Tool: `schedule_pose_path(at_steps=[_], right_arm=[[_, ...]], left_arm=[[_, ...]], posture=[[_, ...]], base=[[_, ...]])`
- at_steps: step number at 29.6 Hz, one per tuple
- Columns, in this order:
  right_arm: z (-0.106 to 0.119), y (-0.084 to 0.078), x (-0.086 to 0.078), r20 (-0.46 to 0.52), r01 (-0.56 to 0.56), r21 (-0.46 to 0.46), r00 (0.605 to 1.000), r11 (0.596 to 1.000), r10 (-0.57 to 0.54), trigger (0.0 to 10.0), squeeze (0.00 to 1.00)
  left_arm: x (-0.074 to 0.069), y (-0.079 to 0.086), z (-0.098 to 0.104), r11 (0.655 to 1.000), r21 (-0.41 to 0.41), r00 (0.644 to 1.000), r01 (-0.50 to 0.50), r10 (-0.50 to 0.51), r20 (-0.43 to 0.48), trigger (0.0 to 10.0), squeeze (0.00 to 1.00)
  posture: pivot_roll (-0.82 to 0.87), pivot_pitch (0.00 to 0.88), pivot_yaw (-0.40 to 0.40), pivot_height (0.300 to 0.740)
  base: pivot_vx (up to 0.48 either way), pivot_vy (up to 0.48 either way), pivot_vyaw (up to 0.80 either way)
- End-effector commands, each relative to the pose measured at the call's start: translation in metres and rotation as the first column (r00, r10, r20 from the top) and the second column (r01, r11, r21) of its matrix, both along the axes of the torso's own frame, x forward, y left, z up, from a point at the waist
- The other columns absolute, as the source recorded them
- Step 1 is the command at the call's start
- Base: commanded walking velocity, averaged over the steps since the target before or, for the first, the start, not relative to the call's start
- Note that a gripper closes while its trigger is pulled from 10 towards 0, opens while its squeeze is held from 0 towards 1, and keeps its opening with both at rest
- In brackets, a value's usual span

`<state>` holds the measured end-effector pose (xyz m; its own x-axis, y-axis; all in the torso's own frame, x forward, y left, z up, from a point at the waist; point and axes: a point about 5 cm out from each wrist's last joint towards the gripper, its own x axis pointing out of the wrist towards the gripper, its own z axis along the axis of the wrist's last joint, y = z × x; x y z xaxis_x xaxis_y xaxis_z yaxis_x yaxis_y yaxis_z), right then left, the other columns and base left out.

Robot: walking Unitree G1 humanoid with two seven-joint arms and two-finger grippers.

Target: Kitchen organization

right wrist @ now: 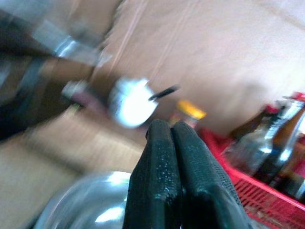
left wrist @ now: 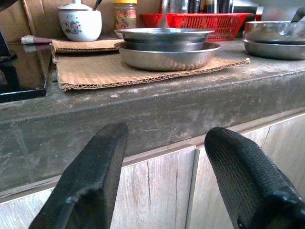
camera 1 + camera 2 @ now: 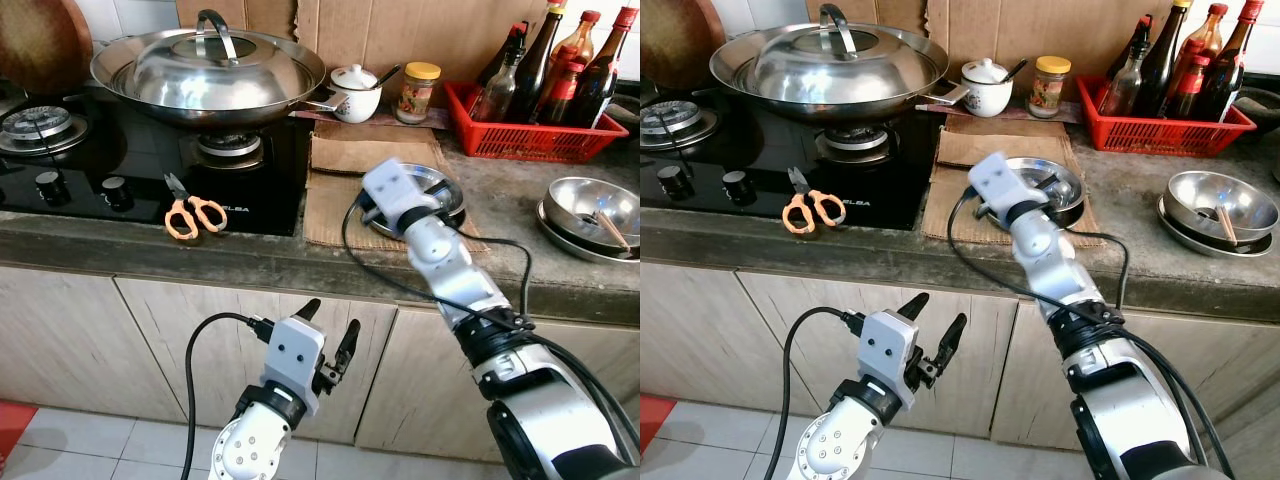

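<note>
Right gripper [image 1: 170,143] fingers pressed together, holding nothing, over stacked steel bowls [image 3: 1040,190] on cardboard [image 3: 345,190]; wrist view blurred. Left gripper [image 3: 328,335] fingers apart, empty, low before cabinet doors [image 2: 157,191], below counter edge [image 3: 200,255]. Scissors [image 3: 192,213] on black hob [image 3: 100,160] near its front edge. Lidded wok [image 3: 208,70] on burner behind. White pot [image 3: 355,92] and jar [image 3: 417,92] at back; red basket [image 3: 530,135] of bottles [image 3: 560,70] right; more bowls [image 3: 592,212] far right.
</note>
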<state>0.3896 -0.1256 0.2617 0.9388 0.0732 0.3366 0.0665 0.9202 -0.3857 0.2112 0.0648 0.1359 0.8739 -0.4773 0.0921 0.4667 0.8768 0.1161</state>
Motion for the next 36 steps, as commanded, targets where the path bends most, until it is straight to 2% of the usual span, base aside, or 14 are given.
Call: schedule_pose_path(at_steps=[1,3,5,7,8,15,19,22,23,28,33,34,35,36], right_arm=[[0.022,-0.003,-0.005,0.079,-0.029,0.134,0.997,0.991,0.018,0.0,0.00],[0.024,-0.004,-0.006,0.088,-0.048,0.165,0.996,0.985,0.034,0.0,0.00],[0.033,-0.006,-0.015,0.140,-0.102,0.243,0.988,0.965,0.069,0.0,0.00],[0.036,-0.003,-0.027,0.177,-0.216,0.351,0.971,0.911,0.162,0.0,0.00],[0.037,-0.001,-0.039,0.208,-0.266,0.387,0.958,0.883,0.197,0.0,0.00],[0.036,0.003,-0.049,0.202,-0.285,0.397,0.954,0.873,0.220,0.0,0.00],[0.034,0.004,-0.043,0.167,-0.257,0.378,0.964,0.889,0.208,0.0,0.00],[0.046,0.004,-0.043,0.187,-0.277,0.379,0.957,0.883,0.220,0.0,0.00],[0.048,0.004,-0.044,0.182,-0.285,0.377,0.956,0.881,0.231,0.0,0.00],[0.050,0.005,-0.051,0.184,-0.365,0.397,0.931,0.842,0.317,0.0,0.00],[0.048,0.008,-0.058,0.192,-0.410,0.393,0.912,0.823,0.363,0.0,0.00],[0.048,0.011,-0.060,0.200,-0.433,0.390,0.901,0.813,0.384,0.0,0.00],[0.049,0.013,-0.061,0.201,-0.443,0.392,0.897,0.807,0.395,0.0,0.00],[0.049,0.015,-0.062,0.202,-0.455,0.388,0.891,0.802,0.407,0.0,0.00]], left_arm=[[0.001,-0.001,-0.001,1.000,-0.003,1.000,0.003,-0.003,-0.007,10.0,0.00],[0.001,0.000,-0.001,1.000,-0.003,1.000,0.002,-0.002,-0.007,10.0,0.00],[0.003,0.001,-0.002,1.000,-0.004,1.000,-0.004,0.004,-0.015,10.0,0.00],[0.004,0.002,-0.004,1.000,-0.006,1.000,-0.015,0.015,-0.025,10.0,0.00],[0.006,0.004,-0.004,1.000,-0.005,0.999,-0.025,0.025,-0.029,10.0,0.00],[0.010,0.006,-0.003,0.999,-0.006,0.999,-0.034,0.034,-0.024,10.0,0.00],[0.016,0.007,-0.002,0.998,-0.025,0.998,-0.053,0.052,-0.034,10.0,0.00],[0.019,0.009,-0.002,0.997,-0.036,0.997,-0.068,0.067,-0.041,10.0,0.00],[0.021,0.011,-0.001,0.995,-0.057,0.996,-0.077,0.075,-0.049,10.0,1.00],[0.026,0.013,0.008,0.997,-0.043,0.998,-0.065,0.065,-0.002,10.0,1.00],[0.033,0.014,0.016,0.998,-0.029,0.998,-0.063,0.064,0.027,10.0,1.00],[0.038,0.014,0.020,0.998,-0.025,0.997,-0.063,0.065,0.046,10.0,0.88],[0.039,0.013,0.022,0.998,-0.027,0.997,-0.056,0.058,0.049,10.0,0.88],[0.042,0.013,0.025,0.999,-0.015,0.997,-0.049,0.050,0.065,10.0,0.00]], posture=[[0.06,0.044,-0.082,0.740],[0.06,0.044,-0.082,0.740],[0.06,0.037,-0.077,0.740],[0.06,0.037,-0.075,0.740],[0.06,0.032,-0.069,0.740],[0.05,0.022,-0.053,0.740],[0.05,0.014,-0.055,0.740],[0.06,0.013,-0.059,0.740],[0.06,0.009,-0.061,0.740],[0.06,0.008,-0.066,0.740],[0.06,0.005,-0.060,0.740],[0.06,0.005,-0.059,0.740],[0.05,0.005,-0.056,0.740],[0.05,0.005,-0.056,0.740]], base=[[0.000,0.000,0.00],[0.000,0.000,0.00],[0.000,0.000,0.00],[0.000,0.000,0.00],[0.000,0.000,0.00],[0.000,0.000,0.00],[0.000,0.000,0.00],[0.000,0.000,0.00],[0.000,0.000,0.00],[0.000,0.000,0.00],[0.000,0.000,0.00],[0.000,0.000,0.00],[0.000,0.000,0.00],[0.000,0.000,0.00]])
